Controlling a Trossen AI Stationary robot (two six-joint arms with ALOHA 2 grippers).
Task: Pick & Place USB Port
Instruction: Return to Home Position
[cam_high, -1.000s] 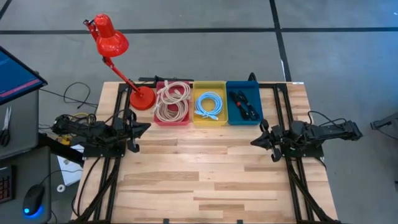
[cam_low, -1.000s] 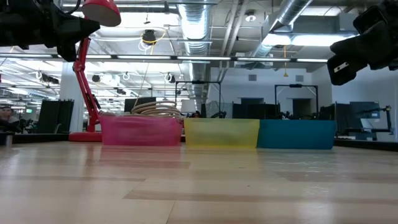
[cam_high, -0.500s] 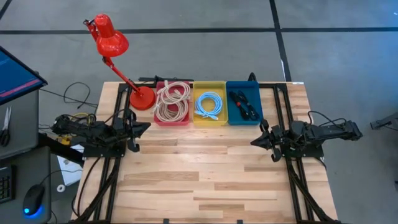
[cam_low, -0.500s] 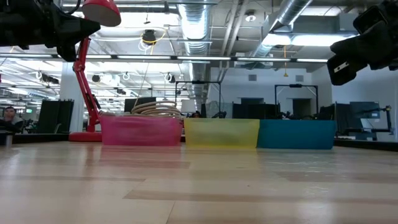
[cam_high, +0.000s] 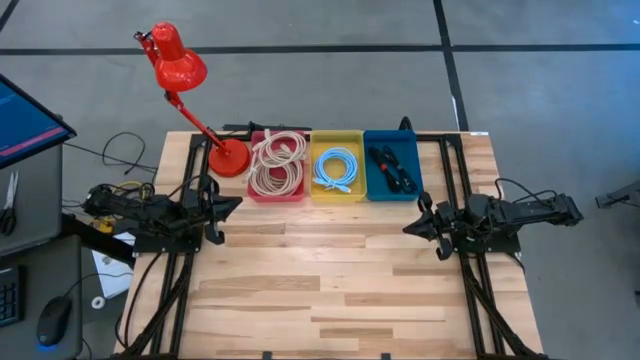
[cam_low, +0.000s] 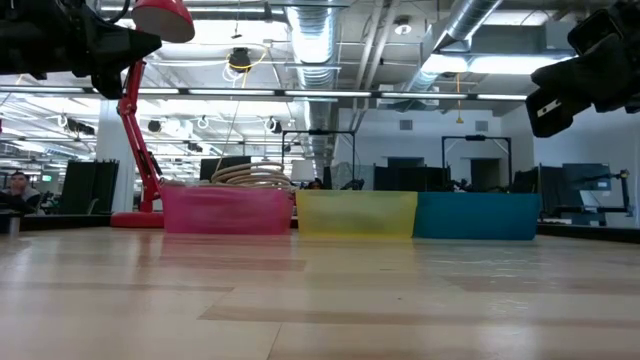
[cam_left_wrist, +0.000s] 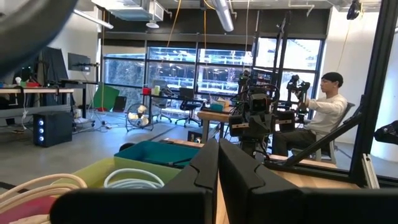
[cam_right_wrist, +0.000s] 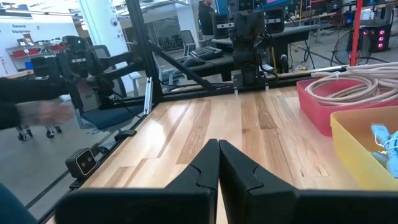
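**Status.** The left pincer (cam_high: 232, 205) hangs over the left edge of the tabletop (cam_high: 330, 270). The right pincer (cam_high: 410, 227) hangs over the right edge. Both point inward and are well apart from the bins. Each wrist view shows its own two fingers pressed together with nothing between them, so both pincers are clenched and empty.

**Location of work items.** No cable lies on the bare wood.
- The brown cables (cam_high: 277, 160) sit coiled in the red bin (cam_low: 225, 212).
- A pale blue cable (cam_high: 337, 168) lies in the yellow bin (cam_low: 355, 214).
- The black cables (cam_high: 392, 170) lie in the blue bin (cam_low: 475, 216).

The three bins stand side by side along the far edge. Sorting appears complete, and only parking the arms seems to be left.

**Hazards from this point.**
- In the low view the brown coils rise above the red bin's rim. Stiff cable may spring loose and spill over the wall.
- The lamp (cam_high: 180, 65) has its base just beside the red bin and near the left arm. A wide swing of that arm could strike the lamp or shove it into the bin.
- A person (cam_left_wrist: 326, 109) sits beyond the tabletop on the right arm's side. An outward sweep of that arm calls for caution.
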